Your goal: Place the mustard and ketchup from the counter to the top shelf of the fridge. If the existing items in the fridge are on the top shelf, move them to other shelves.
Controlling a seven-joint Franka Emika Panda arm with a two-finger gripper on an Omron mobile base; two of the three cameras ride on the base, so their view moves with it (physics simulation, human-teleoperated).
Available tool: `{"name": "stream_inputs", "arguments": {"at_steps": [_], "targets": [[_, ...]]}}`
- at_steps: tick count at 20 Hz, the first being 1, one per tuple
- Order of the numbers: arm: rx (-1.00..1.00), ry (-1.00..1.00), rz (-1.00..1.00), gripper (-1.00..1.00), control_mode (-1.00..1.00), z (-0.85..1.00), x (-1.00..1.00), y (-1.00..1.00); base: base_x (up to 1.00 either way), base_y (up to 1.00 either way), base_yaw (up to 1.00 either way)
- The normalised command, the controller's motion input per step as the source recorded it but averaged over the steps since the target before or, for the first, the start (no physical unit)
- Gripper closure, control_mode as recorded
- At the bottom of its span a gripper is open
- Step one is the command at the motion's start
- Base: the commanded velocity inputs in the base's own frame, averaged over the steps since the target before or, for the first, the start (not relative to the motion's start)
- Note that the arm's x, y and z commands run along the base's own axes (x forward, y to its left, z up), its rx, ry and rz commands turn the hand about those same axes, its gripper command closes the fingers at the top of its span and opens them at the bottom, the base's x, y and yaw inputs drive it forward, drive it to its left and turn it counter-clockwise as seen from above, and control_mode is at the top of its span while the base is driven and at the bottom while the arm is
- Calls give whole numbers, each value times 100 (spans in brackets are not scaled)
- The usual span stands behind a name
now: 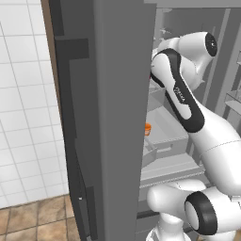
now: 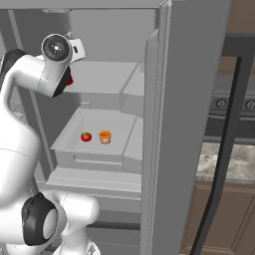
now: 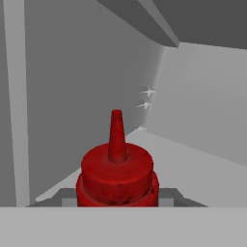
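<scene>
Ketchup bottle (image 3: pixel 117 173) sits directly between the fingers of the hand (image 3: pixel 117 200), nozzle pointing away from it; the hand is closed around the bottle, above the fridge shelf (image 3: pixel 202 169).

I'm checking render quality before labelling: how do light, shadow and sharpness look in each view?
Left base view: flat even light, the grey fridge door large and dark, edges soft. Right base view: soft shading on the fridge shelves, the small red tomato and orange cup crisp enough. Hand view: red ketchup bottle mottled and slightly blurred, no glare.
</scene>
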Motion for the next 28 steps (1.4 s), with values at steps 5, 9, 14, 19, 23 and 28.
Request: {"name": "stream_inputs", "arguments": {"at_steps": [5,9,14,19,23,28], "targets": [[3,3,-1,100,-100,-2,10,0,0,0,0],[6,1,-2,100,-100,-7,34,-5,0,0,0],[15,0,-2,100,-100,-21,41,-1,0,0,0],[21,0,-2,100,-100,-39,44,0,0,0,0],[13,0,0,100,-100,-22,51,7,0,0,0],[2,0,-4,100,-100,-13,59,29,0,0,0]]}}
